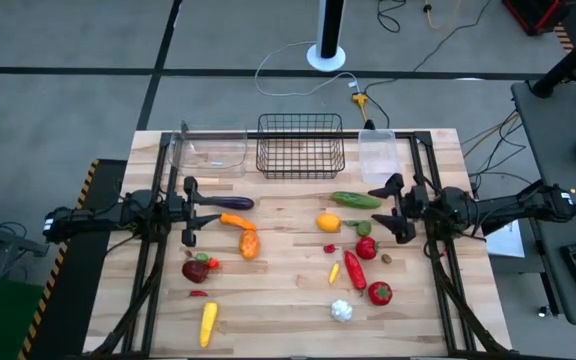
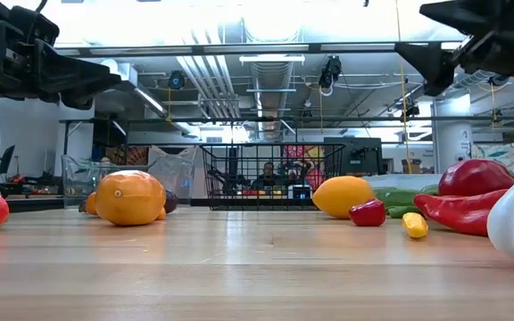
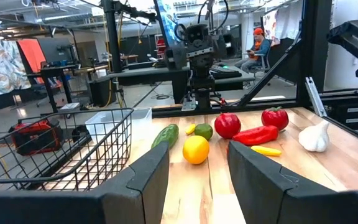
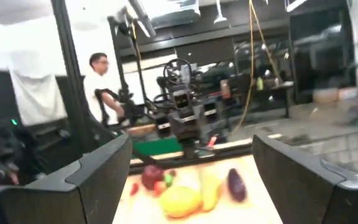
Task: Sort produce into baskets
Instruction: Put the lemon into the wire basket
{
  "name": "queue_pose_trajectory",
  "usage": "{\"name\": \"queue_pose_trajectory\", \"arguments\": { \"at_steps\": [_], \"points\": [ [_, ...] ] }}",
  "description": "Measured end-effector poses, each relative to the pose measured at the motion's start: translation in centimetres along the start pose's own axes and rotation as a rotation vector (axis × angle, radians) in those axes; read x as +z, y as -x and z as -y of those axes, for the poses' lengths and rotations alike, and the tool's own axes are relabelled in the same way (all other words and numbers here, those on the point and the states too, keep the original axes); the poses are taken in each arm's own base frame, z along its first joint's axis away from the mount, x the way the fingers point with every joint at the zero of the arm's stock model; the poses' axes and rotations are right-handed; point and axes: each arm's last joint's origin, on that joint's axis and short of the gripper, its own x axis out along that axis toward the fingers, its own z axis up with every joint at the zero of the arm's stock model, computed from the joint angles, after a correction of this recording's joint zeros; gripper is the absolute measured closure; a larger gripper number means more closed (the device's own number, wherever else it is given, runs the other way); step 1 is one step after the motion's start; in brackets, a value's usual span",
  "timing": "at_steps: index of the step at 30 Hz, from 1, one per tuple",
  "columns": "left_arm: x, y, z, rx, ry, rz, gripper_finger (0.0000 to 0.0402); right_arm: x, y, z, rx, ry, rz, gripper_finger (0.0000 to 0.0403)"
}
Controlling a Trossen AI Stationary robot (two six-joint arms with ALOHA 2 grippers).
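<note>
Toy produce lies scattered on the wooden table (image 1: 288,290): a purple eggplant (image 1: 233,203), an orange (image 1: 249,245) and yellow corn (image 1: 208,322) toward the left; a green cucumber (image 1: 356,200), red peppers (image 1: 354,270), a tomato (image 1: 379,293) and white garlic (image 1: 341,311) toward the right. Along the far edge stand a black wire basket (image 1: 300,145), a wide clear bin (image 1: 208,150) and a narrow clear bin (image 1: 377,155). My left gripper (image 1: 190,210) hovers open at the table's left, pointing level across it. My right gripper (image 1: 393,208) hovers open at the right, above the produce. Neither holds anything.
A dark frame of rails (image 1: 163,190) borders the table on both sides. A yellow lemon-like fruit (image 1: 328,222) lies at the middle. Bare wood shows at the near middle (image 1: 278,310). People sit and stand in the room beyond (image 3: 258,46).
</note>
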Motion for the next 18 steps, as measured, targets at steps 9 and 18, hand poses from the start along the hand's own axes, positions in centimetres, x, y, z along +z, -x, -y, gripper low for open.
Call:
{"name": "queue_pose_trajectory", "arguments": {
  "at_steps": [9,18],
  "points": [
    [1.9,0.2,-0.2,-0.018,0.451,0.198,0.0254,-0.5,-0.2,-0.9,0.059,-0.052,-0.049,0.0078],
    [4.0,0.9,-0.4,-0.084,0.610,0.422,0.0254,0.7,-2.4,-1.4,0.030,-0.001,-0.079,0.0078]
  ]
}}
